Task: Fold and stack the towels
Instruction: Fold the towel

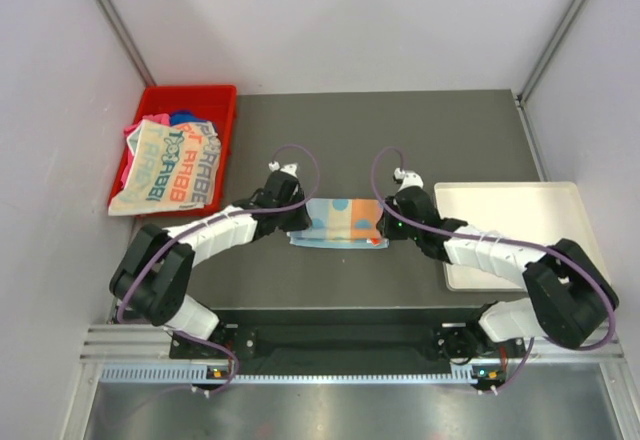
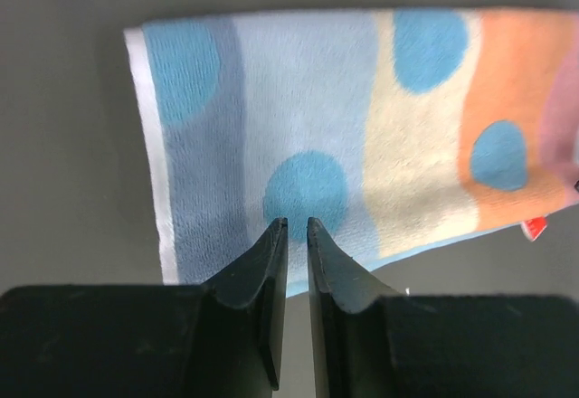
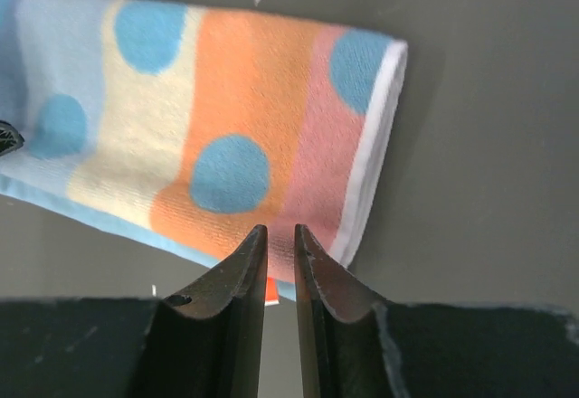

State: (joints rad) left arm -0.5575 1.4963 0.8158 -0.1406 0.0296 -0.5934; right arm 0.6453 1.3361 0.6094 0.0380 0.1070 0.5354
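A folded towel with blue dots on light blue, cream, orange and pink stripes lies flat mid-table. My left gripper hovers at its left end; in the left wrist view the jaws stand a narrow gap apart over the near edge of the towel, with nothing between them. My right gripper is at the right end; its jaws are also slightly apart and empty above the pink stripe of the towel. More towels fill the red bin, a cream lettered one on top.
The red bin stands at the far left of the table, with the cream towel hanging over its near rim. A white flat tray lies at the right, beside the right arm. Grey walls close in both sides.
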